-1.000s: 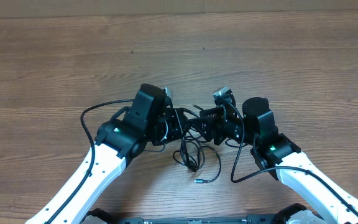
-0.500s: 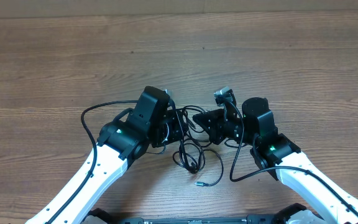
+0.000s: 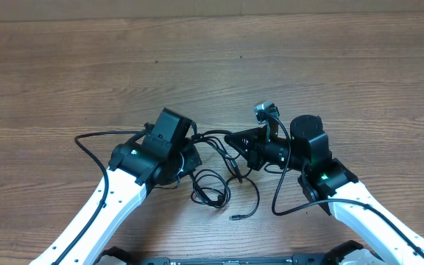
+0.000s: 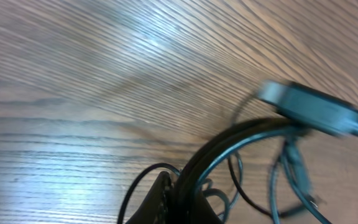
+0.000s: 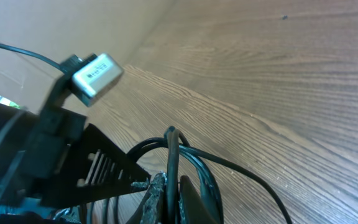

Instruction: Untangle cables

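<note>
The cables (image 3: 210, 188) are thin black cords lying in loose loops between my two arms, with one plug end (image 3: 234, 218) trailing toward the front. My left gripper (image 3: 194, 149) is shut on a strand. In the left wrist view its fingers (image 4: 178, 190) pinch a cord (image 4: 241, 134) that arcs up to the right. My right gripper (image 3: 232, 139) faces it a short way off. It is shut on a cord (image 5: 171, 158) that rises upright from between its fingertips (image 5: 171, 193). A short strand (image 3: 213, 135) bridges the two grippers.
The wooden table (image 3: 212, 59) stretches away behind both arms. Each arm trails its own thicker black cable, on the left (image 3: 87, 147) and on the right (image 3: 278, 199). The left arm's wrist camera (image 5: 98, 73) sits close in front of my right gripper.
My right gripper has shut on a cord. My left arm has drawn back to the left with its strand, opening the gap between the grippers. The loose loops slid left.
</note>
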### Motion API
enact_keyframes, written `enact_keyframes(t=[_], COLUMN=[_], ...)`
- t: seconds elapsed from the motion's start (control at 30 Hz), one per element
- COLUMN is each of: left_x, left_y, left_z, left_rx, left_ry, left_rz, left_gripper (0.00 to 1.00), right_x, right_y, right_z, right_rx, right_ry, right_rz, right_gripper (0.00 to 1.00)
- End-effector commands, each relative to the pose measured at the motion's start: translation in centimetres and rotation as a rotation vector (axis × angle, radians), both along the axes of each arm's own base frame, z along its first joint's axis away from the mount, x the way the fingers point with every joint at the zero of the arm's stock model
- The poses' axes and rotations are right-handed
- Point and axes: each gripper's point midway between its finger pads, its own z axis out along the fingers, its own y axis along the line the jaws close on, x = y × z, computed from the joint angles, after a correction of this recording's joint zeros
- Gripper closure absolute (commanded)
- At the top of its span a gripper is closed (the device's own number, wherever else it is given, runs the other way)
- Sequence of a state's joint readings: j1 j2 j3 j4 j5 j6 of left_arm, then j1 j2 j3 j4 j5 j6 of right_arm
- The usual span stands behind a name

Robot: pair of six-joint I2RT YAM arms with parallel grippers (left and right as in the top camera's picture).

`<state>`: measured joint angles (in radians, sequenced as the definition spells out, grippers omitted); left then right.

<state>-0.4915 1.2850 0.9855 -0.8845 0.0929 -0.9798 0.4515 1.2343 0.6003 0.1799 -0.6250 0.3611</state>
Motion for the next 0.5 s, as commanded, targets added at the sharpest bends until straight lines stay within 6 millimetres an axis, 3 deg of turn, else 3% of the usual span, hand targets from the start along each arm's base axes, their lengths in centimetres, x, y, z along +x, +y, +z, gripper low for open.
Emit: enact_keyframes(t=[0.0, 0.47], left_x=[1.3, 0.7], left_y=[3.4, 5.0], left_z=[0.2, -0.2], left_rx=[0.117, 0.200], left_ry=[-0.043, -0.027], left_rz=[0.158, 0.178], left_gripper=[0.96, 0.96], right_x=[0.1, -0.9], right_y=[-0.5, -0.9], right_z=[2.7, 6.1], right_rx=[0.039, 0.111], right_ry=[-0.067, -0.116], right_rz=[-0.012, -0.025], right_gripper=[0.96, 0.96])
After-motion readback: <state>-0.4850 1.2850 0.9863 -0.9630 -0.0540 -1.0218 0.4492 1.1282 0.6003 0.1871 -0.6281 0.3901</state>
